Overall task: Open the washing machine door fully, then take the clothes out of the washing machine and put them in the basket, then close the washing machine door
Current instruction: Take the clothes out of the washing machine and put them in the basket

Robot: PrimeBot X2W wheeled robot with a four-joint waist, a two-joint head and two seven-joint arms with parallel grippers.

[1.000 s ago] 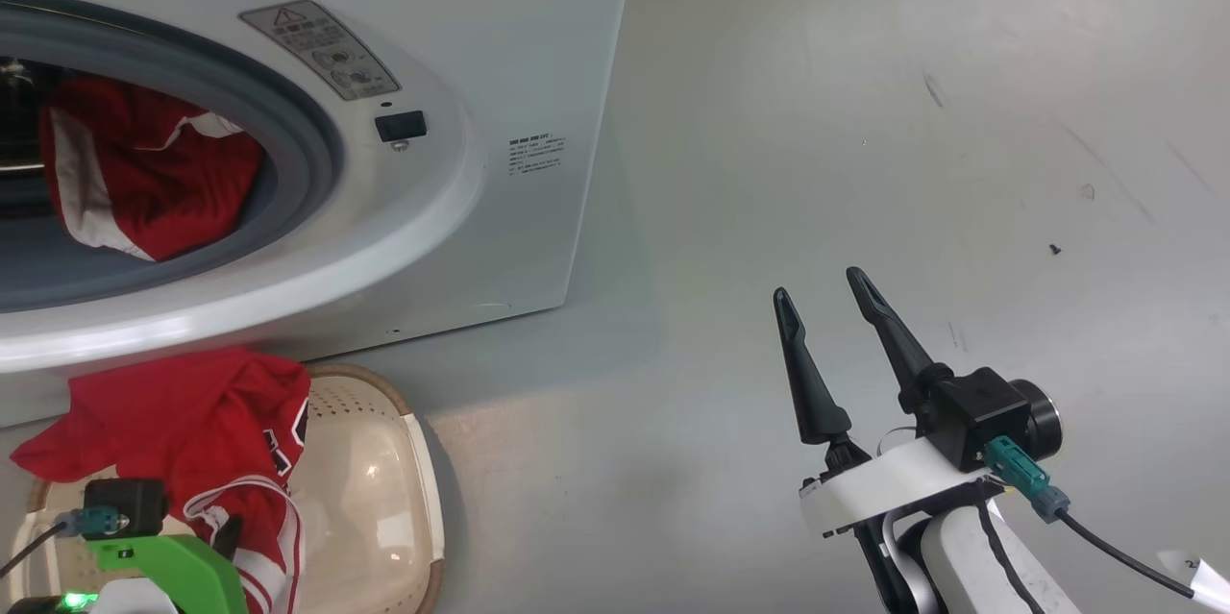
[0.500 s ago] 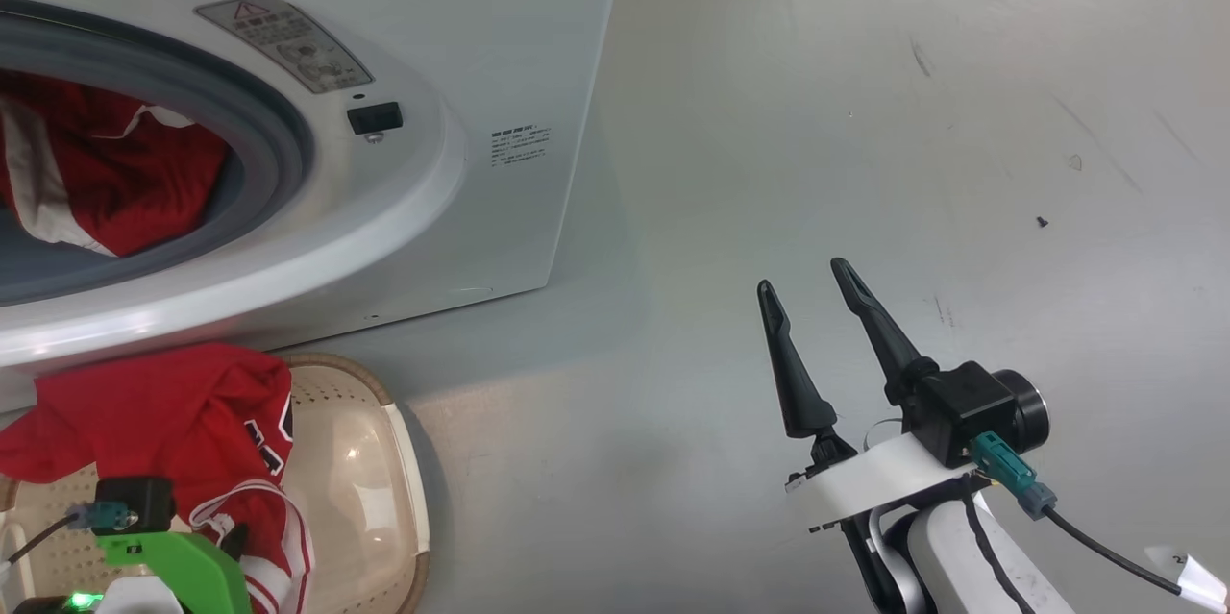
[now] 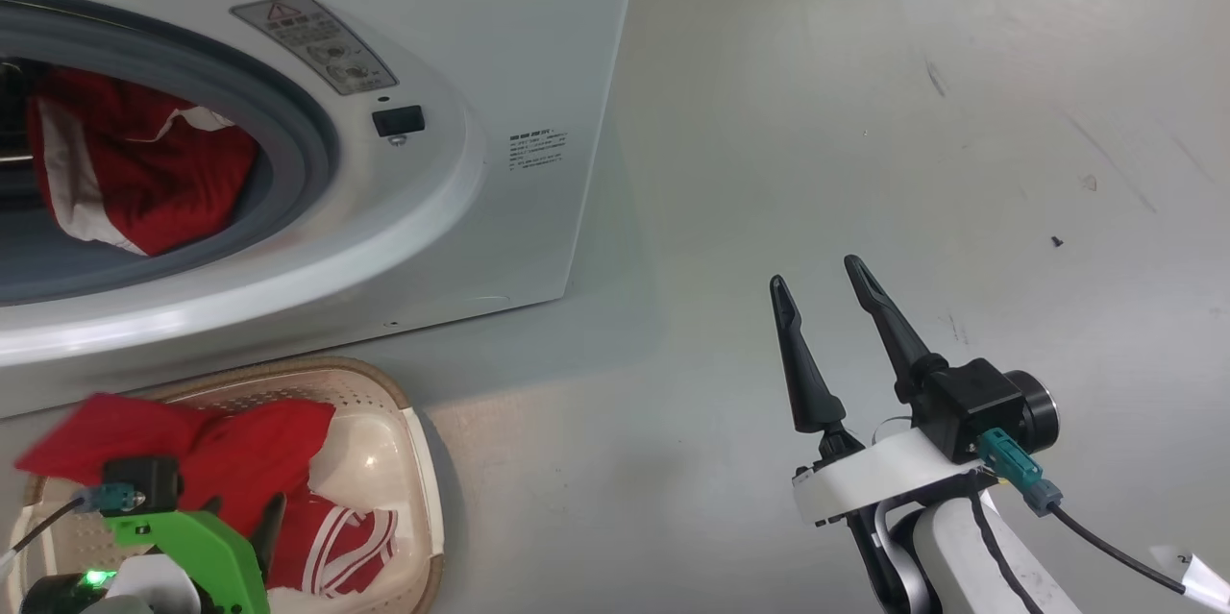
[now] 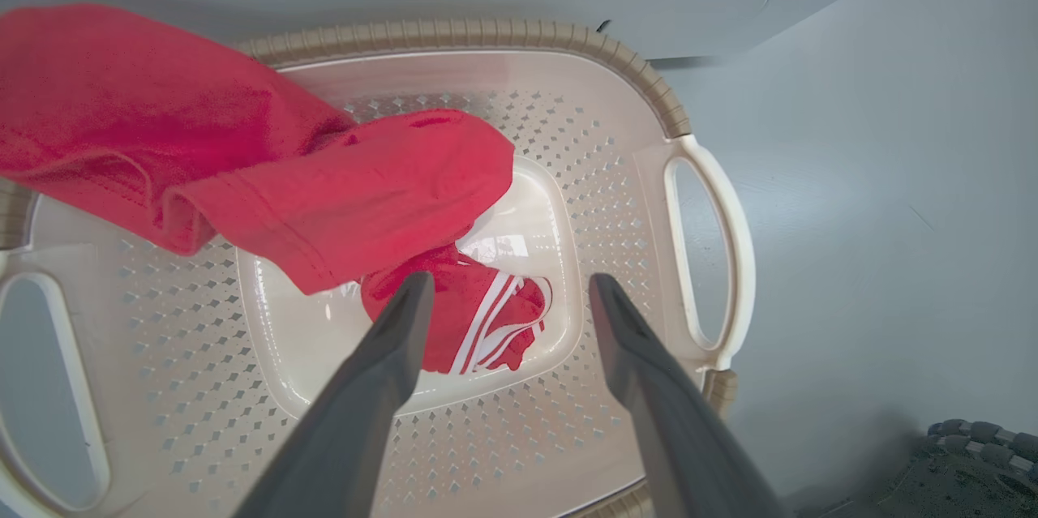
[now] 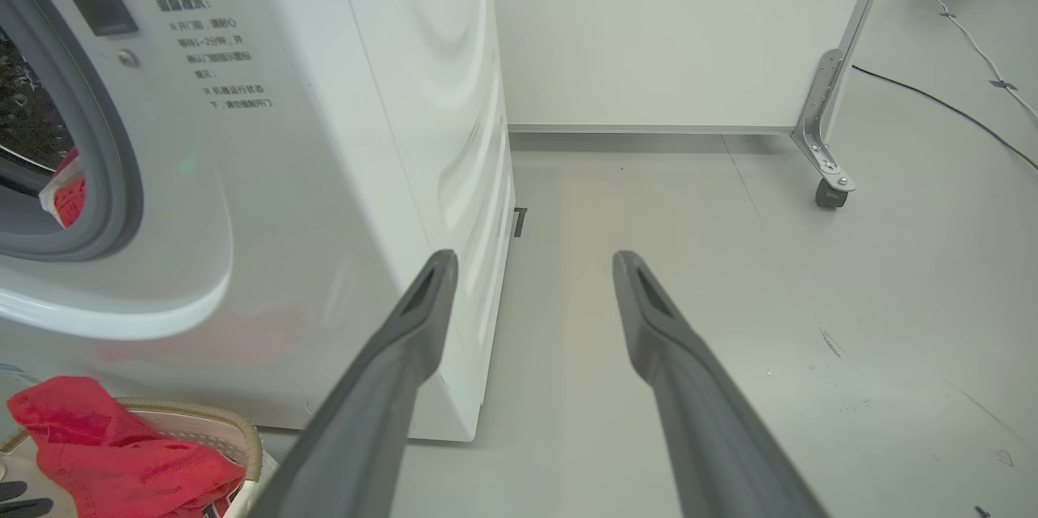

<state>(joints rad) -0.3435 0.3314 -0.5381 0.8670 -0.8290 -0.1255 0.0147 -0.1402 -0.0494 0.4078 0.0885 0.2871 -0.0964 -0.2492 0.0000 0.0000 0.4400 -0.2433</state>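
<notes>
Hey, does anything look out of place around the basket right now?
The red garment lies only partly inside the basket: one end drapes over its rim. Another red piece sits in the washing machine drum.

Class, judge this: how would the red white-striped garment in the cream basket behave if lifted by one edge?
Probably floppy: the red white-striped fabric garment folds and sags over the brown rim of the cream perforated plastic basket. Likely light: it looks like thin cloth. Should hang and trail, not roll or tip.
</notes>
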